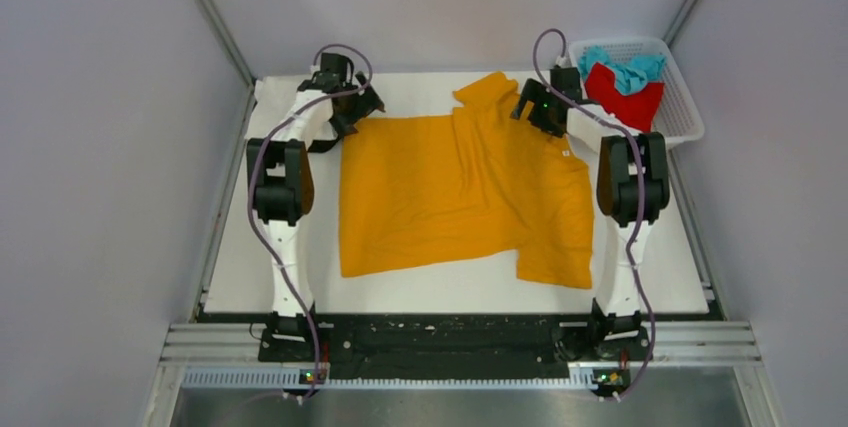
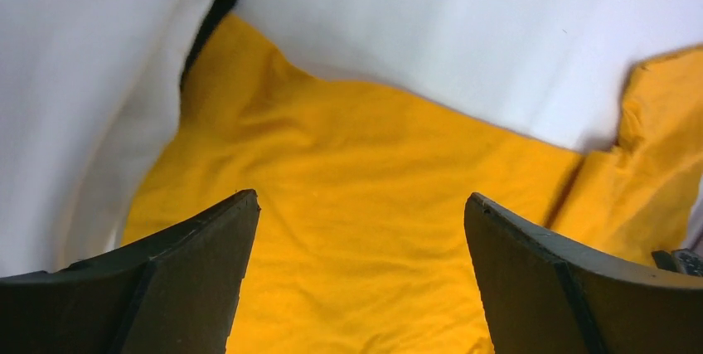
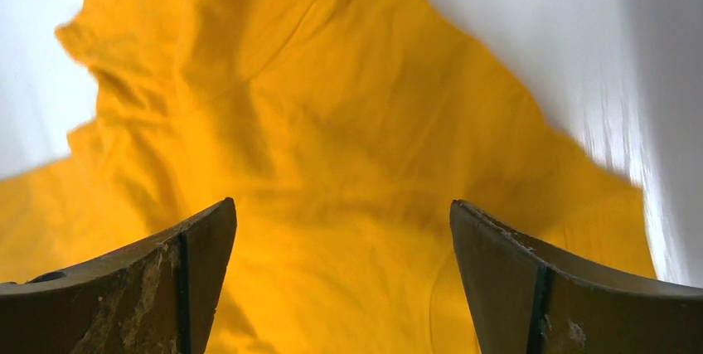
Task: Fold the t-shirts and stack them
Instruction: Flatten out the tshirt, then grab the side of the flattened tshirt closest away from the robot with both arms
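An orange-yellow t-shirt [image 1: 460,192] lies spread on the white table, partly folded over on its right side, with a sleeve sticking out at the far middle. My left gripper [image 1: 362,107] is open and empty above the shirt's far left corner; the cloth fills the left wrist view [image 2: 356,230]. My right gripper [image 1: 530,112] is open and empty above the shirt's far right part, whose cloth shows in the right wrist view [image 3: 332,163]. A red t-shirt [image 1: 622,97] and a teal t-shirt [image 1: 625,69] lie bunched in the basket. White cloth [image 1: 275,97] and a bit of black cloth show under the left arm.
A white mesh basket [image 1: 682,97] stands at the far right corner of the table. Grey walls close in the left, right and far sides. A metal rail [image 1: 450,339] runs along the near edge by the arm bases.
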